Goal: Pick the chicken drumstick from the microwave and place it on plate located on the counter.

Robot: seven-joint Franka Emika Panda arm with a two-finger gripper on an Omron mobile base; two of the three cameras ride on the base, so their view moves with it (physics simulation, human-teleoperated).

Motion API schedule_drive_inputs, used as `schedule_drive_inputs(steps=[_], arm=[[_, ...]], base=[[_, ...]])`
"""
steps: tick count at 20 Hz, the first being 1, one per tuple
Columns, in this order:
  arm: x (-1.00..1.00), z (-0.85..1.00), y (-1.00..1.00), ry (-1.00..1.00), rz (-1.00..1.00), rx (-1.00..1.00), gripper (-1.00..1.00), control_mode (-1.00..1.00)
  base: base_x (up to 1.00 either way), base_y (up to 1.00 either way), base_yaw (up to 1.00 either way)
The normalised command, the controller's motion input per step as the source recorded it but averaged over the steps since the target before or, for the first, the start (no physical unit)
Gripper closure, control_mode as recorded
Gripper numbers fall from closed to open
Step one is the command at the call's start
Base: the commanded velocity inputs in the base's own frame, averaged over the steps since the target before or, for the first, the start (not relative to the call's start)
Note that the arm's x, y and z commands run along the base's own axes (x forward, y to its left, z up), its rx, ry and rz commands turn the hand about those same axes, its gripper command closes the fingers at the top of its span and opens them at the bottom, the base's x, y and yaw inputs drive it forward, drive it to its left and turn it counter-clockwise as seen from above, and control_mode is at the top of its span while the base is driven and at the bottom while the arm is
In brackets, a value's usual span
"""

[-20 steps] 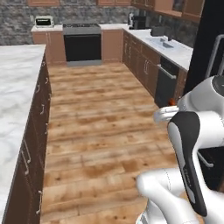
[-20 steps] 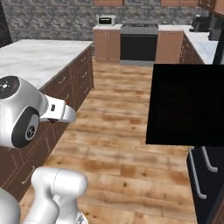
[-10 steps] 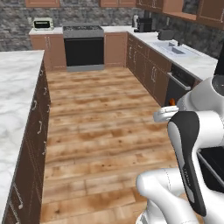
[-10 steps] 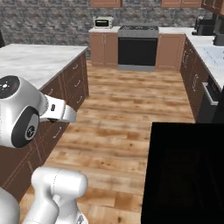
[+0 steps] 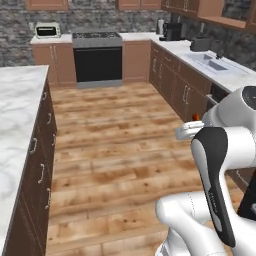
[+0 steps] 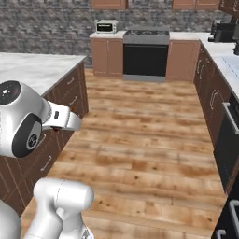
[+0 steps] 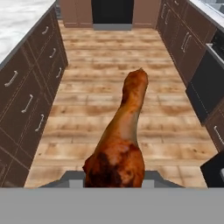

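Observation:
The chicken drumstick [image 7: 120, 144], reddish-brown with a golden shank, sticks out lengthwise from my gripper [image 7: 113, 176], which is shut on its thick end above the wooden floor. Its orange tip [image 5: 196, 117] peeks out beside the white wrist in the left base view. The white marble counter [image 5: 17, 112] runs along the left over dark brown drawers, and it also shows as the counter [image 6: 35, 69] in the right base view and the counter [image 7: 19, 15] in the hand view. The plate and the microwave are out of view.
A black oven [image 5: 98, 63] with a toaster [image 5: 47, 31] beside it closes the far end of the aisle. The right-hand worktop carries a sink [image 5: 212, 62] and a coffee machine [image 5: 172, 31]. A black dishwasher front [image 6: 228, 140] lines the right side. Wooden floor [image 6: 144, 140] lies open ahead.
Both base views have moved forward with the base, so the whole kitchen has shifted. The big black box on the right of the right base view has slid out of view.

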Motion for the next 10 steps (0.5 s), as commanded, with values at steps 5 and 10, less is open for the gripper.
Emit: schedule_drive_inputs(steps=[5,10], arm=[[0.00,0.00,0.00,0.00,0.00,0.00,1.00,1.00],[0.00,0.00,0.00,0.00,0.00,0.00,1.00,1.00]], base=[[1.00,-0.03,0.00],[1.00,-0.33,-0.19]])
